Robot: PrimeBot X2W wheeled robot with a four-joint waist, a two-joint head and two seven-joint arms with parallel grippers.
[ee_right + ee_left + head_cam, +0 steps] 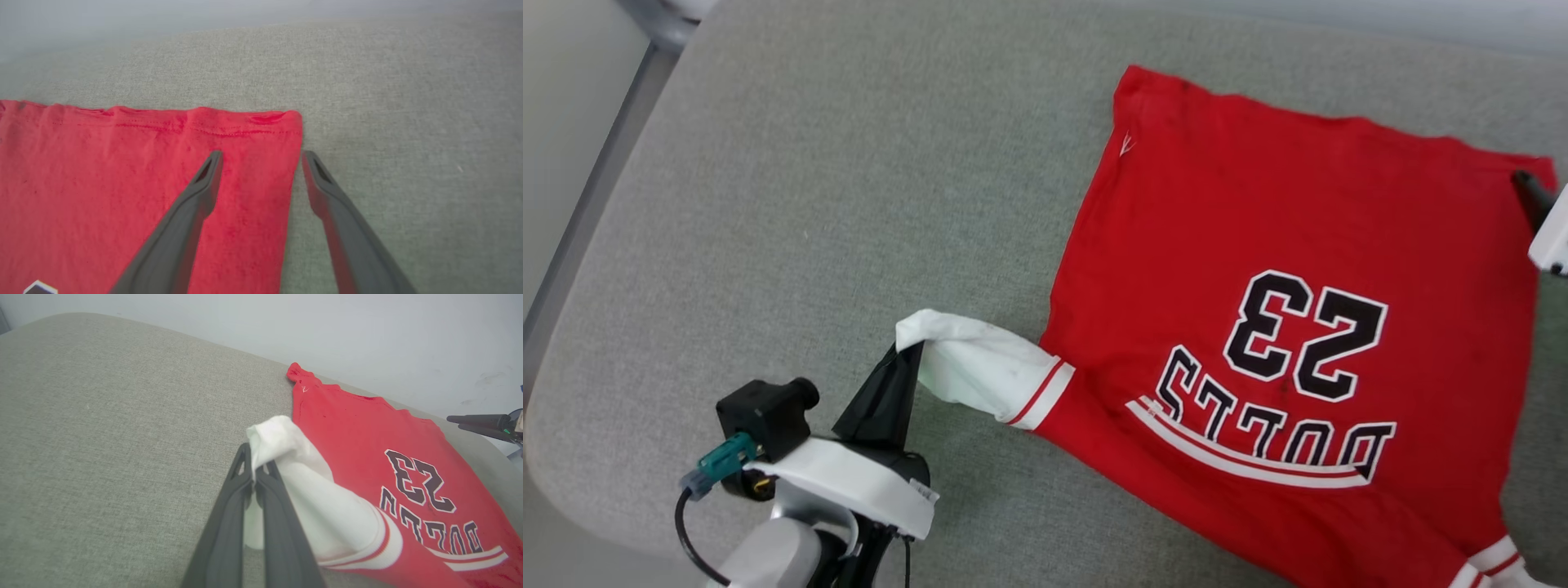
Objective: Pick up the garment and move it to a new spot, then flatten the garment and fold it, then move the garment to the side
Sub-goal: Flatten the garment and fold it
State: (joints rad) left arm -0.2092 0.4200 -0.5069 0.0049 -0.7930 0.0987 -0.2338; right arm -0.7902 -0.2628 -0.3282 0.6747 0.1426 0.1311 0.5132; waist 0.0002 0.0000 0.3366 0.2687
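Starting at the left: got the left gripper [256,465] pinched shut on the tip of the white sleeve [972,367], holding it a bit off the grey padded worktop [809,204] by the look of it, stretched out leftward from the body of the garment [1258,204]. Moving right, seeing the garment spread mostly flat over the right half of the worktop, print side up, hem at the far end and collar end nearest the robot, with the long axis running near-to-far. Reads upside down from the head view: a big "23" [1262,322], then an arched five-letter word [1278,429] ending in "LLS", probably "BULLS" but can't swear to the first two letters. Also spotting a tiny white logo [1125,144] by the far left hem corner, too small to read. Over at the far right, finding the right gripper [262,157] spread open, straddling the side edge just short of the far right hem corner, clamped on nothing. Guessing at the right gripper closing on that side edge and tugging next, to flatten it, with the left arm keeping hold of the sleeve.
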